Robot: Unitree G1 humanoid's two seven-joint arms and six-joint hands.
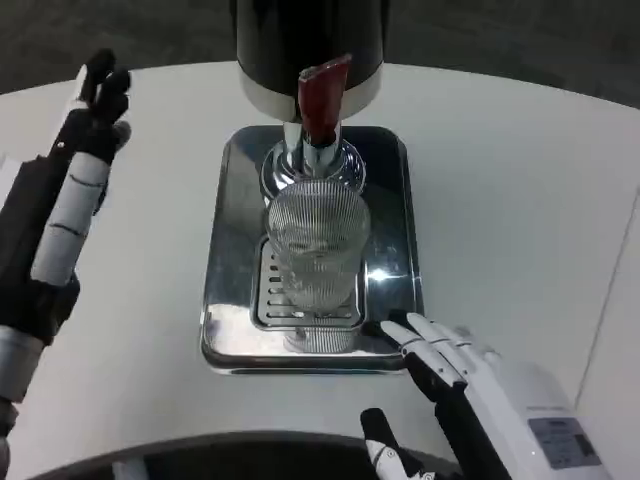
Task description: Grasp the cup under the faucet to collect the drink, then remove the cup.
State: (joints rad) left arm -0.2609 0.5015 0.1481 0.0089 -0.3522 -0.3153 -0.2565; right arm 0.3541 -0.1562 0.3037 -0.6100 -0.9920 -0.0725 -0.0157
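Now the ribbed glass cup (317, 255) stands on the steel tray (232, 250), under the faucet (322, 110). Right robot hand (450, 365), fingers spread, is near the tray's corner. Left robot hand (75, 190), spread too, holds nothing, well apart from the tray.

The left hand (62, 205) has long white finger segments set against black housings, with black rounded fingertips. The right hand (470, 385) has a smooth glossy white back bearing a small grey printed label, with white-topped fingers over black undersides.
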